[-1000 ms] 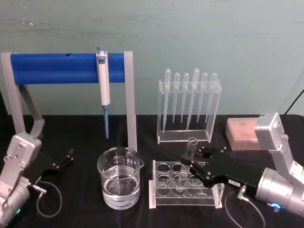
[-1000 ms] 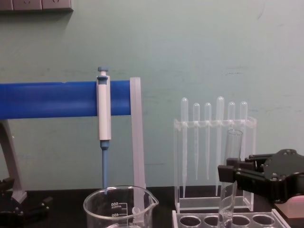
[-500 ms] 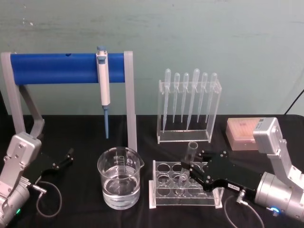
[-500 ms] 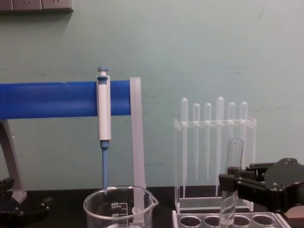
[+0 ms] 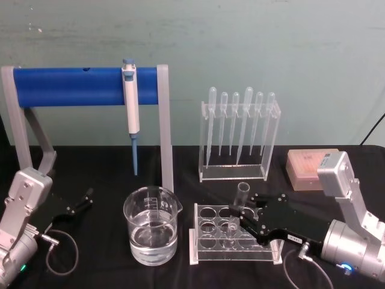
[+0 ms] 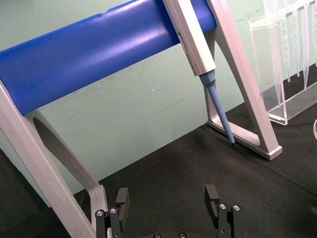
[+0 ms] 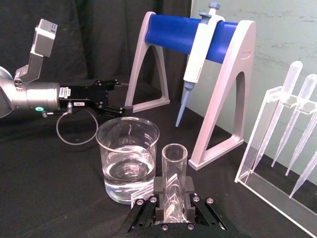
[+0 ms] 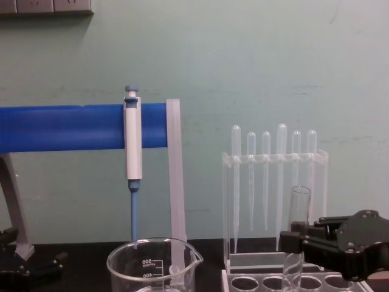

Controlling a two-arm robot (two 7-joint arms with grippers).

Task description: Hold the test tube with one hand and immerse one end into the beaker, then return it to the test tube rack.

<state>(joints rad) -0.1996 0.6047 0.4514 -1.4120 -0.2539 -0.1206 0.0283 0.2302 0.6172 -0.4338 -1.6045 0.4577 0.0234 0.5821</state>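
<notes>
Test tube (image 5: pixel 238 208) upright, clamped in right hand (image 5: pixel 245 218), over rack (image 5: pixel 234 242)

I'm looking at a lab bench: a black-draped table (image 5: pixel 108 162) against a pale green wall, a blue-and-white pipettor (image 5: pixel 130 102) hung on a blue stand (image 5: pixel 78 86) at 11 o'clock, 6 plastic pipettes (image 5: pixel 239 120) racked at 1 o'clock, a graduated beaker (image 5: pixel 151 224) near centre.
</notes>
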